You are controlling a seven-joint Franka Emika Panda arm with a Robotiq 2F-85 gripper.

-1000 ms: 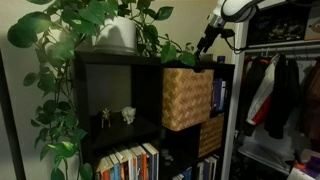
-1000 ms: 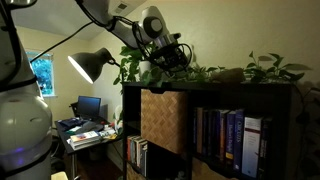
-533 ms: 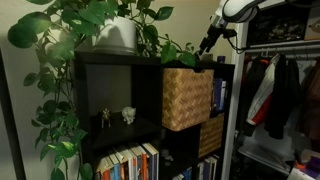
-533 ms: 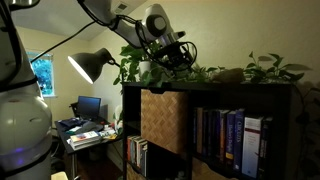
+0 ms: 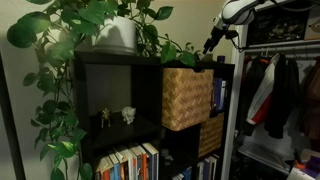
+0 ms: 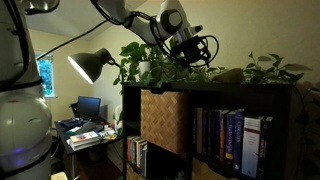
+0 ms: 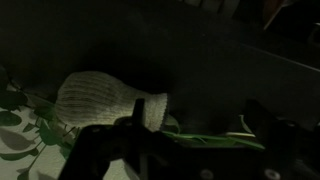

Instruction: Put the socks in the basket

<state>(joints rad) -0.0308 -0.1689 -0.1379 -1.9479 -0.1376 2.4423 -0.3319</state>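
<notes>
A cream knitted sock (image 7: 100, 100) lies on the dark top of the shelf among green leaves, seen clearly only in the wrist view. My gripper (image 7: 195, 135) hovers just above the shelf top. Its fingers are spread apart, the sock lies by one finger, and a long leaf crosses between them. It holds nothing. In both exterior views the gripper (image 5: 208, 47) (image 6: 197, 62) is over the shelf top beside the plants. The tan wicker basket (image 5: 187, 97) (image 6: 163, 118) fills the top cubby right below the gripper.
A leafy pot plant (image 5: 110, 30) spreads over the shelf top. A darker woven basket (image 5: 210, 135) sits in a lower cubby. Books (image 6: 230, 140) stand beside the tan basket. Clothes (image 5: 275, 95) hang by the shelf. A desk lamp (image 6: 90, 65) stands to the side.
The arm has carried the gripper along the shelf top, farther from the plant pot and a little higher. The basket has not moved.
</notes>
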